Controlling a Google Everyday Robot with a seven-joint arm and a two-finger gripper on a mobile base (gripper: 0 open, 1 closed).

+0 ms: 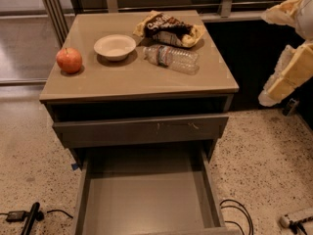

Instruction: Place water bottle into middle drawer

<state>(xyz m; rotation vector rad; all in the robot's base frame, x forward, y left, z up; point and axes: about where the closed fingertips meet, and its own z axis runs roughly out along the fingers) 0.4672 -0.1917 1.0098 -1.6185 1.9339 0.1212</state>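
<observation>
The water bottle is a clear crinkled bottle lying on its side on the cabinet top, right of the bowl and in front of the snack bag. The middle drawer is pulled out below, with a bare smooth floor and nothing in it. My gripper hangs in the air at the right edge of the view, beside the cabinet's right side and apart from the bottle. Its two pale padded fingers are spread wide with nothing between them.
A red apple, a white bowl and a dark snack bag also sit on the cabinet top. The drawer with the scratched grey front is closed above the open one. Cables and a black tool lie on the speckled floor.
</observation>
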